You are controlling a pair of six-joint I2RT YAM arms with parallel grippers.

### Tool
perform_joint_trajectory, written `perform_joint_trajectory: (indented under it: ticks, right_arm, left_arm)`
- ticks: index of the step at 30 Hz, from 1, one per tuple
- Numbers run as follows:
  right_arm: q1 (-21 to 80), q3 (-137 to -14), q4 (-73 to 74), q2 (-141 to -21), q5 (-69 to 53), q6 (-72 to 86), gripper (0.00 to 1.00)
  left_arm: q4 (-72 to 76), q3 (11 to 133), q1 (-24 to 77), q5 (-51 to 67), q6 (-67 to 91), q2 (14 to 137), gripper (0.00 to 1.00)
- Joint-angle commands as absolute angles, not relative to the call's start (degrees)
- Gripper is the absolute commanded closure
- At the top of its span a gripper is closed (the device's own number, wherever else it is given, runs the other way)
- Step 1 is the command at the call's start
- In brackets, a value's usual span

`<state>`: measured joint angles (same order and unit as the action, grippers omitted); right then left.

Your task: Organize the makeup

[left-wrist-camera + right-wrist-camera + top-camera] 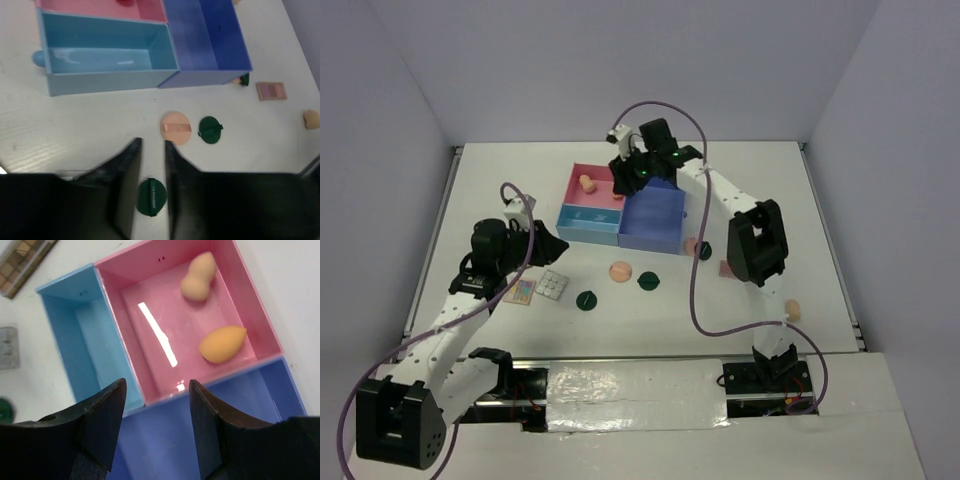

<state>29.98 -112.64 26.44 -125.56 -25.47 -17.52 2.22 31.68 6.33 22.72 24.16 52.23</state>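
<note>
Right gripper (157,386) above the tray (85,347), jaws wide and empty
Two sponges (222,344) lie in its pink compartment, upper right; left gripper (152,144), jaws narrow and empty, hovers over a green compact (151,197), lower centre

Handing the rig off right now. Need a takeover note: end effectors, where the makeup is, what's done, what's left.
Left end effector: open, empty, over a green compact.
Right end effector: open, empty, over the tray.
Done: two sponges in the pink compartment.
To do, all on the table: that compact plus two more, two puffs, four palettes, two loose sponges. Both blue compartments hold nothing.
</note>
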Motion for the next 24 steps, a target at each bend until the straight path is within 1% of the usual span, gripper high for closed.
perform_joint_trajectory:
  ticks: [1, 2, 3, 4, 5, 6, 8, 9, 11, 12, 13, 15, 16, 19, 20, 21, 22, 24]
  right_arm:
    - [24.5, -109.5, 28.4, -112.3, -34.2, -19.2, 0.62]
    - [21.0, -107.7, 28.6, -110.1, -36.6, -19.3, 0.72]
    - [19.2, -103.0, 28.3, -108.0, -40.0, -18.8, 0.81]
    - [17.2, -100.5, 28.2, -105.9, -41.2, -17.3, 0.87]
    - [13.1, -98.3, 28.9, -102.1, -42.3, -17.1, 0.87]
    - [11.3, -94.3, 30.0, -100.4, -42.8, -17.6, 0.78]
    - [6.8, -90.3, 34.5, -95.0, -41.3, -20.5, 0.69]
    - [5.3, -86.1, 35.9, -93.4, -40.5, -21.2, 0.63]
    - [2.8, -82.3, 40.3, -88.8, -36.1, -21.5, 0.60]
    - [0.6, -78.9, 41.9, -87.5, -34.3, -21.6, 0.58]
    - [0.3, -77.1, 44.9, -86.1, -30.0, -21.5, 0.57]
    - [-3.7, -72.2, 48.8, -82.1, -25.9, -22.7, 0.54]
    - [-4.3, -70.4, 49.4, -80.6, -20.9, -22.8, 0.53]
    - [-5.3, -65.3, 52.1, -75.0, -12.2, -24.3, 0.47]
    - [-5.4, -63.4, 52.6, -73.6, -10.4, -25.1, 0.41]
    - [-5.4, -62.5, 53.4, -70.9, -8.4, -25.4, 0.37]
    - [-5.4, -61.2, 53.8, -69.9, -4.5, -25.7, 0.31]
    - [-5.4, -59.8, 54.9, -68.6, -0.8, -26.3, 0.30]
  left_arm:
    - [5.0, 34.7, 10.9, 24.4, 22.7, 54.7, 0.78]
    - [4.7, 36.0, 14.2, 22.3, 22.5, 56.4, 0.84]
    - [4.7, 36.6, 15.7, 21.6, 22.3, 57.3, 0.88]
    - [5.3, 37.1, 17.0, 21.1, 22.8, 58.2, 0.91]
    - [6.1, 38.0, 19.7, 20.7, 23.2, 59.0, 0.91]
    - [7.3, 38.6, 21.1, 19.7, 23.6, 60.5, 0.91]
    - [7.8, 41.0, 25.6, 18.2, 23.8, 63.4, 0.80]
    - [7.7, 42.1, 27.2, 16.5, 23.6, 64.4, 0.70]
    - [8.1, 45.0, 31.3, 15.6, 23.6, 68.1, 0.58]
    - [8.3, 46.1, 32.7, 15.1, 23.9, 69.3, 0.47]
    - [8.9, 47.2, 34.0, 15.2, 24.0, 70.8, 0.43]
    - [9.7, 50.6, 38.1, 15.6, 24.1, 75.2, 0.37]
    - [10.0, 52.9, 40.5, 15.6, 23.9, 76.7, 0.36]
    - [11.4, 55.8, 42.9, 16.7, 24.3, 82.8, 0.35]
    - [11.9, 56.1, 43.2, 17.1, 24.9, 83.6, 0.35]
    - [12.4, 56.4, 43.2, 17.7, 25.2, 84.2, 0.35]
    - [12.7, 56.9, 43.3, 18.1, 25.4, 85.2, 0.35]
    - [12.4, 57.6, 43.4, 18.5, 25.8, 85.9, 0.35]
